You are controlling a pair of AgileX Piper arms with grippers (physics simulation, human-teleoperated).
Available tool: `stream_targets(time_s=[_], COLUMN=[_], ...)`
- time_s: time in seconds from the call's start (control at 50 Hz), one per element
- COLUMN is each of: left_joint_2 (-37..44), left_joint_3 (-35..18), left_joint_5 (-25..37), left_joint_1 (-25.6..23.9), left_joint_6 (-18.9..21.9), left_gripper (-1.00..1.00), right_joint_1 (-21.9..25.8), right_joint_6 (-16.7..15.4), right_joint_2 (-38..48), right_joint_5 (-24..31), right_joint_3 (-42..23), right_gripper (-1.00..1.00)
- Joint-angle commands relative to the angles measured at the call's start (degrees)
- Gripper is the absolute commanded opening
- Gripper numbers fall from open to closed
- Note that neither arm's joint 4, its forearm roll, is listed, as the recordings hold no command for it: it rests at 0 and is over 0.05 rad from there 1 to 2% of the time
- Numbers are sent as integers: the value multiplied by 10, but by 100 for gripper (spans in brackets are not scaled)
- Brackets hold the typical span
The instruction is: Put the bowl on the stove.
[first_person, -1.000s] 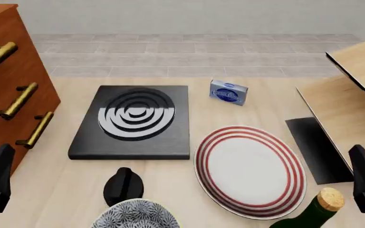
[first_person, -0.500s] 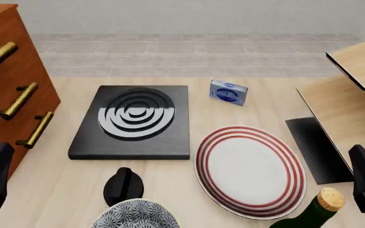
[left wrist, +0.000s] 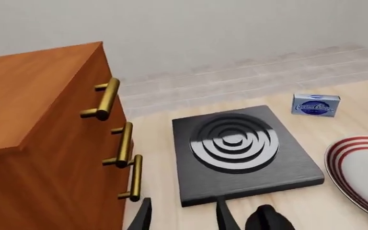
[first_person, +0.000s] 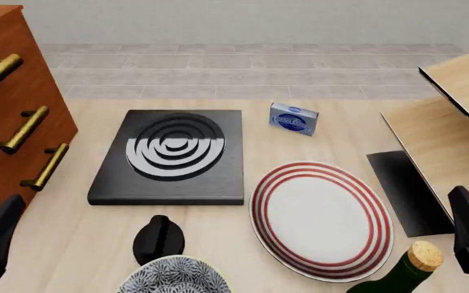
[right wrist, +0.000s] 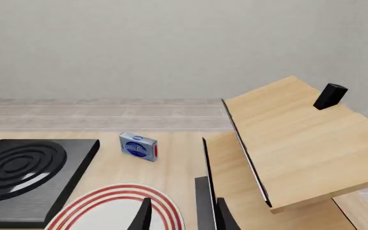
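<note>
While the right arm waits and the left arm begins to move at the near corners of the table, the bowl sits at the near edge in the front view, only its top part visible, with the blue-and-white pattern and pale rim. It stands on the table, well apart from the stove, which lies farther away and a little to the left, flat on the wood with its silver and black rings in the centre. Between the bowl and the stove, just beside the bowl's far rim, is a small black knob; I cannot tell if they touch. To the right of the stove lies a white plate with red rings, and a green bottle with a cork rises at the near right, in front of the plate's edge. A small blue box stands beyond the plate, near the stove's far right corner. A thin black sheet lies to the right of the plate, beside a light wooden shelf unit. A brown drawer cabinet with brass handles stands at the left. The left gripper shows two dark fingers set apart with nothing between them, pointing toward the stove's near edge. The right gripper is likewise spread and holds nothing, above the plate and the black sheet.
</note>
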Motion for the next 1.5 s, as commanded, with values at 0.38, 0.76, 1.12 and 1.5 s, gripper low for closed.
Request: stream_targets(time_s=[0.38, 0.76, 1.12, 1.5], left_joint_2=[57, 126, 147, 136], left_joint_3=[-60, -67, -92, -116], left_joint_5=[123, 127, 171, 235], left_joint_1=[-68, -112, -168, -221], left_joint_6=[-21, -53, -99, -133], left_gripper=[100, 100, 100, 100], right_joint_1=[0, 0, 0, 0], right_joint_6=[0, 0, 0, 0], right_joint_2=[0, 0, 0, 0], right_joint_5=[0, 0, 0, 0], right_joint_3=[0, 0, 0, 0], right_gripper=[100, 100, 100, 100])
